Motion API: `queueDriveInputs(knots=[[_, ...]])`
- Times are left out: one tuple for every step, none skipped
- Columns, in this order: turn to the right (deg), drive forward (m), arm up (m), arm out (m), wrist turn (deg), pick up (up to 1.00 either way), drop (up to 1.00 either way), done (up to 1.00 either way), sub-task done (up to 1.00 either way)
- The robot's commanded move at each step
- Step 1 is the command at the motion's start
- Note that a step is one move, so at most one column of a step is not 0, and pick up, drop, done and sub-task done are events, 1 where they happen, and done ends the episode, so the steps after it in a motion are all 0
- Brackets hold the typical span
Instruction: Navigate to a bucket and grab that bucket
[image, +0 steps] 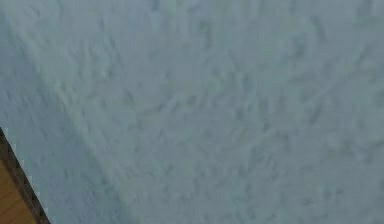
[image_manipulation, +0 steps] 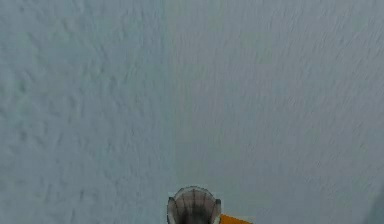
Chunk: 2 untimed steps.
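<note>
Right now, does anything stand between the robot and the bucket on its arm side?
Nothing visible does: the grey bucket sits at the arm side view's bottom edge, a yellow thing just right of it.

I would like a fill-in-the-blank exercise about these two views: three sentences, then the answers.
1. In the forward view, the brown floor shows in the bottom ____ corner.
2. In the arm side view, the round grey vessel stands at the picture's ____ edge.
3. In the arm side view, the yellow patch lies to the ____ of that vessel.
Missing words: left; bottom; right.
</note>
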Motion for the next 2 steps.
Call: queueDriveInputs(knots=[[0.0, 0.0, 0.0, 0.3, 0.0, 0.0, 0.0, 0.0, 0.0], [0.0, 0.0, 0.0, 0.0, 45.0, 0.0, 0.0, 0.0, 0.0]])
